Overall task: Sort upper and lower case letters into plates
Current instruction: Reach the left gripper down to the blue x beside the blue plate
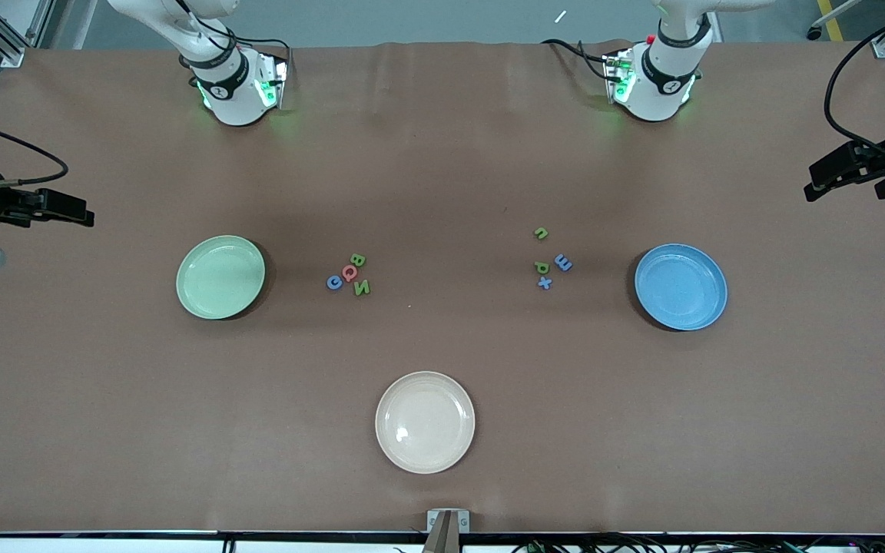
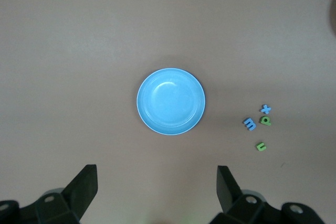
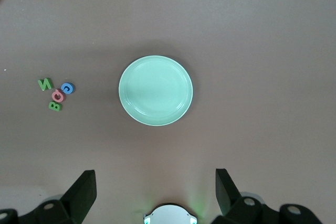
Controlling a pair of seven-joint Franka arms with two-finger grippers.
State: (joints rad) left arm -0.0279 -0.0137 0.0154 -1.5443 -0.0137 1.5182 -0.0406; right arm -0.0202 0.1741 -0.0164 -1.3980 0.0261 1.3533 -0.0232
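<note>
Left gripper and right gripper gape, over blue plate, mint plate.

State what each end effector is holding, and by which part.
Nothing is held. The left end effector hangs open over the blue plate; the right end effector hangs open over the green plate.

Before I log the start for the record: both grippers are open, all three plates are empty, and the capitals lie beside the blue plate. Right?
One slip: the capitals lie beside the green plate, as the front view shows. The lowercase letters lie by the blue plate. The rest holds: left gripper and right gripper open, cream plate empty too.
</note>
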